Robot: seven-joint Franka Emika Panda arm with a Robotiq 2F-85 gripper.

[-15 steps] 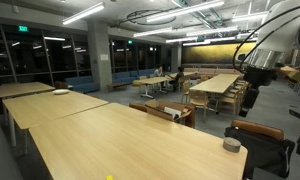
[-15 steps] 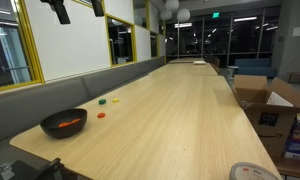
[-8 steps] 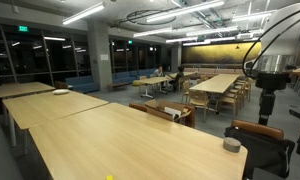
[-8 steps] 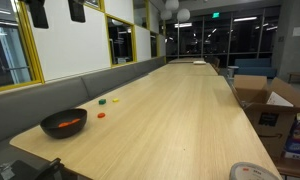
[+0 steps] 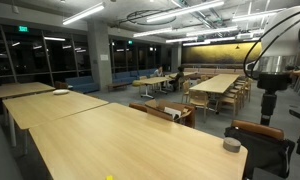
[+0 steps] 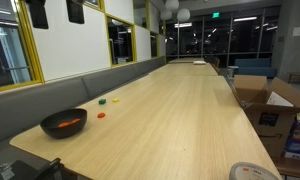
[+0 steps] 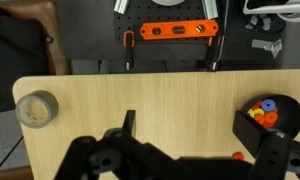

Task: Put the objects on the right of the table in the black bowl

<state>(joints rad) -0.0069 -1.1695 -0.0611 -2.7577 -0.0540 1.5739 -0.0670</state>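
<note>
The black bowl (image 6: 65, 133) sits near the close end of the long light-wood table (image 6: 180, 110), with orange contents in it. One small orange item (image 6: 101, 115) lies just beyond the bowl. A yellow one (image 6: 115, 100) lies farther on, beside a small green item (image 6: 103, 101). My gripper (image 6: 55, 11) hangs high above them, open and empty. In the wrist view the gripper (image 7: 187, 125) is spread over bare table (image 7: 180, 95). The bowl (image 7: 295, 110) is at the right edge, with one orange item (image 7: 238, 156) next to it. The arm also shows in an exterior view (image 5: 269, 100).
A roll of grey tape (image 7: 35, 108) lies near a table corner and shows in both exterior views (image 5: 231, 145) (image 6: 252, 172). A grey bench (image 6: 50, 90) runs along the wall side. Cardboard boxes (image 6: 260, 105) stand beside the table.
The gripper shifted sideways between one second and half a second ago. Since then it has stayed still. The bowl and small items have not moved.
</note>
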